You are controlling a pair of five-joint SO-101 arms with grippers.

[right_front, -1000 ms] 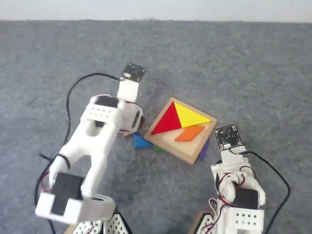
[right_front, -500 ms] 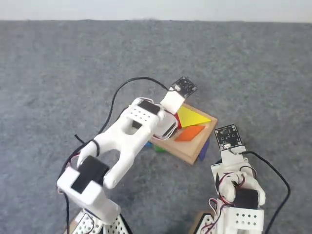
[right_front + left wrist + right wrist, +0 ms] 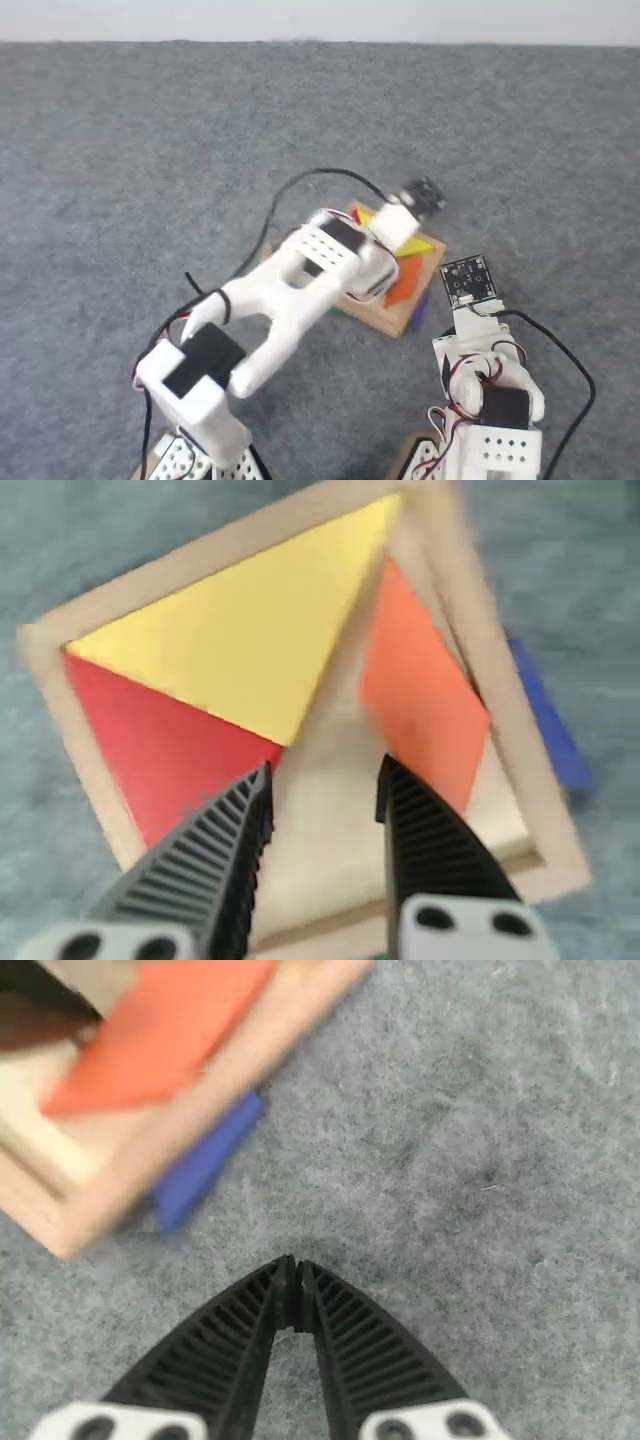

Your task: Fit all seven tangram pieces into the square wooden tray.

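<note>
standing by the table, i see the left arm point(image 3: 320, 270) stretched out over the square wooden tray point(image 3: 200, 565), so from above its white body hides most of the tray and leaves showing the near corner and a strip of the far side. a black cable point(image 3: 290, 190) loops up along that arm.

the left gripper point(image 3: 323, 770) hangs just above the bare wood in the middle of the tray. its jaws stand a moderate way apart with nothing between them.

the tray lies at an angle on the grey carpet-like cover point(image 3: 150, 150), just ahead of the right arm point(image 3: 480, 390). the right gripper point(image 3: 292, 1270) sits low over the cover, near the tray's corner and apart from it. its jaws are pressed together at the tips and it holds nothing.

by my count three pieces lie in the tray: one yellow triangle point(image 3: 240, 650), one red triangle point(image 3: 150, 750) alongside it, and one orange parallelogram point(image 3: 420, 720). a fourth piece, blue-violet point(image 3: 205, 1165), lies outside on the cover, tucked against the tray's outer edge on the right arm's side.
</note>
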